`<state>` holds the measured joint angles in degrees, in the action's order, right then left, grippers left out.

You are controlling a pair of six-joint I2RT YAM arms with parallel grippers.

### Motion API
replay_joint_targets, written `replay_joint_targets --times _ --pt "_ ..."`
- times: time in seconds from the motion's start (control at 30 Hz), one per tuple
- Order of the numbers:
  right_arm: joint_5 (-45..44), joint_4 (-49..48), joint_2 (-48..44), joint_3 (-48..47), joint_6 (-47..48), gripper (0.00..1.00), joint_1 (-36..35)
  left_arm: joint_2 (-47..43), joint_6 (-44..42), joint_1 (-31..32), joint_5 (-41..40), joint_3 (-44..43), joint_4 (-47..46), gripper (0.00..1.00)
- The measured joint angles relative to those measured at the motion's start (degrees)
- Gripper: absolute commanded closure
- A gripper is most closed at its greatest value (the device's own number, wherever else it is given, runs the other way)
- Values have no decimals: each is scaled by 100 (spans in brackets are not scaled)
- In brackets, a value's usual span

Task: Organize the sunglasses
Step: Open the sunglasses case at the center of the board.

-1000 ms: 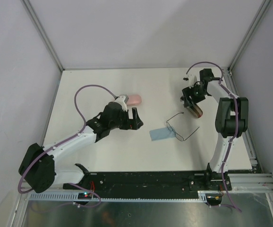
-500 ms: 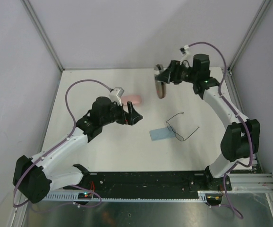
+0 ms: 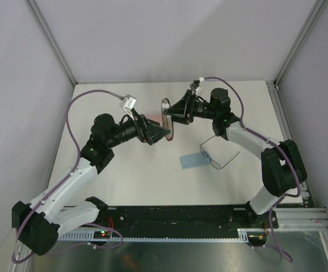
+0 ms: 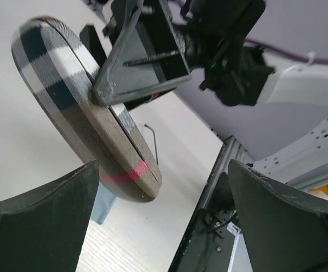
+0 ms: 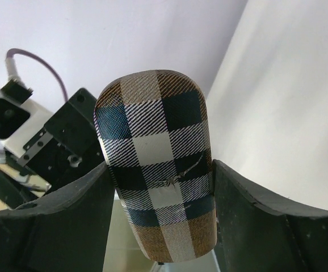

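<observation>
Lying on the table right of centre, 1 wire pair of sunglasses [image 3: 209, 157] is noted at the blue cloth [image 3: 189, 161], not yet stowed. The checkered case [image 3: 167, 117] is clamped in the right gripper [image 3: 174, 113], while the left gripper [image 3: 160, 134] is spread wide, empty.

Your right arm [image 3: 249, 139] stretches from its base leftward, wrist level. The right gripper [image 3: 171, 115] is clamped on the checkered case [image 3: 165, 109], one finger on each narrow side, holding it on edge above the bench [image 3: 152, 181]. Your left arm [image 3: 79, 175] rises from its base and bends at the elbow toward the case. The left gripper [image 3: 162, 135] is just beside the case's near end, jaws spread wide and pointing at it.
</observation>
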<state>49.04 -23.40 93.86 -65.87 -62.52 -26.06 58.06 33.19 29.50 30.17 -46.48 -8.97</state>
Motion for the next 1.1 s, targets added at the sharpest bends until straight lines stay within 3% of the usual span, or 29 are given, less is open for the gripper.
replay_joint_targets --times 0.43,0.83,1.1 --pt "481 -3027 -55 800 -2022 76 138 306 1207 -568 979 76 -990 1" --pt "719 -3571 -120 800 -2173 75 -28 658 1893 -568 1366 66 -1416 2" --pt "741 -3578 -120 800 -2170 75 -131 684 2048 -568 1491 66 -1659 15"
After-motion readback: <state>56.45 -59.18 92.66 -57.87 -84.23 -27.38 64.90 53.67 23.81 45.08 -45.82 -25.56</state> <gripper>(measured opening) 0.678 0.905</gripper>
